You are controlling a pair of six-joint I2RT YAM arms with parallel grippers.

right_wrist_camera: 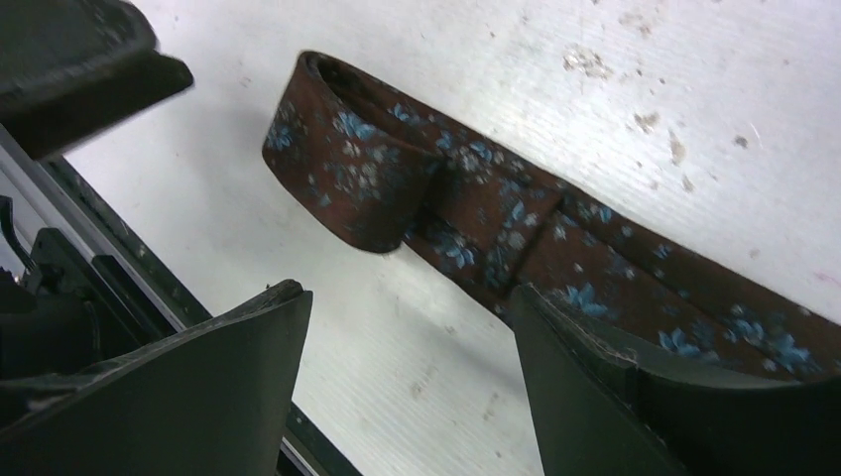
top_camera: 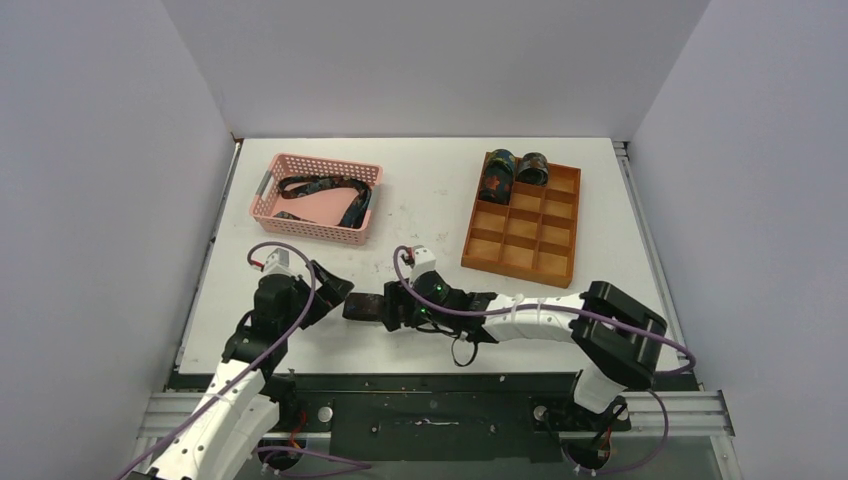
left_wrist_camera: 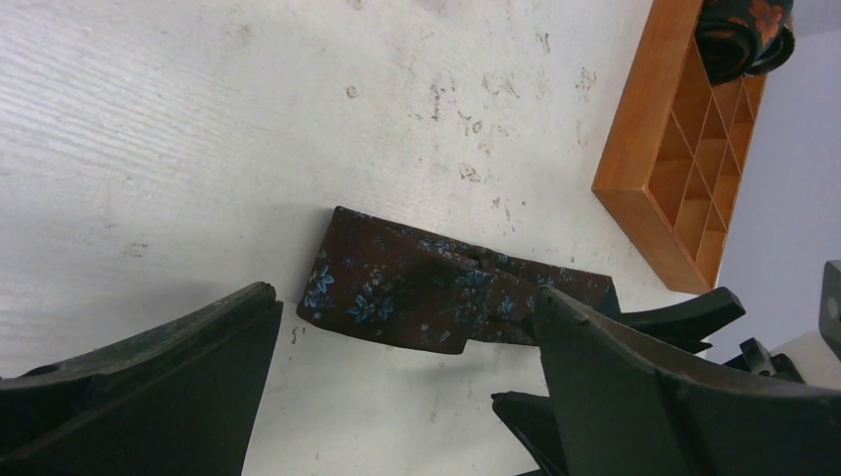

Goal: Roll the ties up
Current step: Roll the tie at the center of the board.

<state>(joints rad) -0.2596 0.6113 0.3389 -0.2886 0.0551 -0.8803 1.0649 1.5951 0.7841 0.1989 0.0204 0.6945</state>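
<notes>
Left of the wooden tray [top_camera: 519, 268], toward the arm bases, one tie [top_camera: 365, 308] lies flat on the table [top_camera: 440, 200]. Its end is folded over into a loose first turn.

Left gripper [top_camera: 335, 287]: released, jaws wide, on the fold's side away from the tray.

Right gripper [right_wrist_camera: 409, 297]: jaws apart, one finger over the strip, grasping nothing.

Risk: the fold looks slack. If either claw closes off-centre or drags the fabric, the turn could spring open or roll crooked.

Two rolled ties [top_camera: 497, 175] sit in the tray's far-left cells.

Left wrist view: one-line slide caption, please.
Folded brown floral tie on white table, beyond open left gripper; wooden tray top-right.
</notes>
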